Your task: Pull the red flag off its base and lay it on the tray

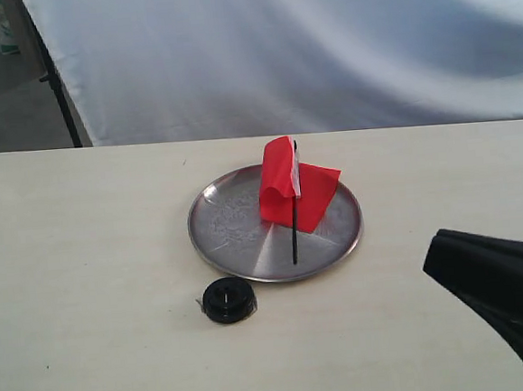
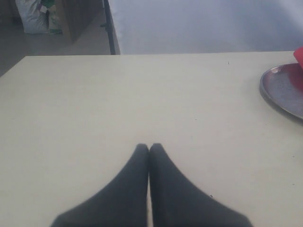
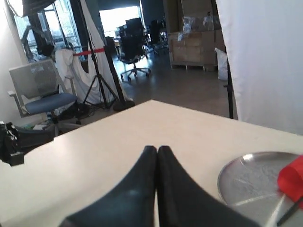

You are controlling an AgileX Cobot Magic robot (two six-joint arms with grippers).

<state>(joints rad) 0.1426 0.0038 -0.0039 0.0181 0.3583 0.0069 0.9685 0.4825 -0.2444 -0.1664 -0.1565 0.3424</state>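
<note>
The red flag (image 1: pixel 290 189) lies on the silver tray (image 1: pixel 223 230) in the exterior view, its thin black pole (image 1: pixel 294 238) pointing toward the front rim. The black round base (image 1: pixel 228 300) sits alone on the table just in front of the tray's left side. My right gripper (image 1: pixel 434 253) is shut and holds nothing, to the right of the tray. Its wrist view shows the shut gripper (image 3: pixel 156 148), the tray (image 3: pixel 246 179) and a corner of the red flag (image 3: pixel 292 178). My left gripper (image 2: pixel 149 146) is shut over bare table, with the tray's edge (image 2: pixel 279 87) off to one side.
A pale wooden table (image 1: pixel 86 264) carries everything. A white cloth backdrop (image 1: pixel 322 46) hangs behind the far edge, with a black stand leg (image 1: pixel 59 94) at its left. The right wrist view looks out on office chairs and boxes beyond the table.
</note>
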